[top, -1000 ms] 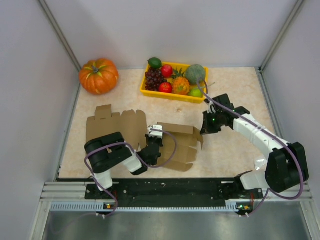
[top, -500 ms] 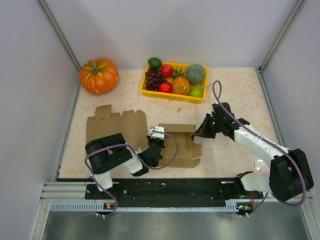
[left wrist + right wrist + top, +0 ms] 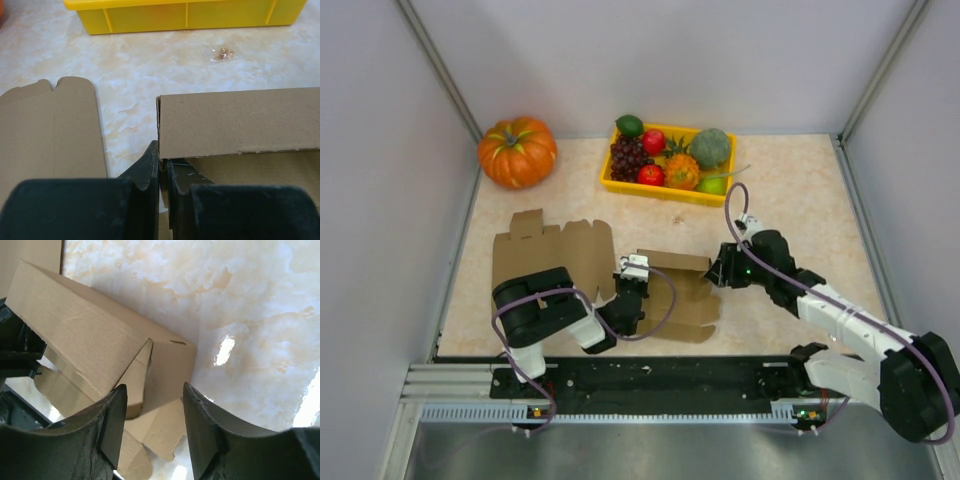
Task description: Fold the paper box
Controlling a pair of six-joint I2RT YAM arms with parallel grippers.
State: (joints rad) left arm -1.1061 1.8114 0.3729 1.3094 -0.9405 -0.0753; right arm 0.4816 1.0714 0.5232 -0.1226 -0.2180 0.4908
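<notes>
No legible text or labels anywhere

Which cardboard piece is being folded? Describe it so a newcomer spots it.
From the yellow plastic fruit tray at the back, come straight toward the near edge. The brown cardboard box lies there, one wall raised and pinched by the left tool; the brown cardboard sheet to its left lies flat.

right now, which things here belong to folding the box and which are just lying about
Job: cardboard box; flat cardboard sheet left of it; left end effector, shut on the box's wall; right end effector, open at the box's right end.
Lying about: pumpkin; yellow tray of fruit; small scrap near the tray.
</notes>
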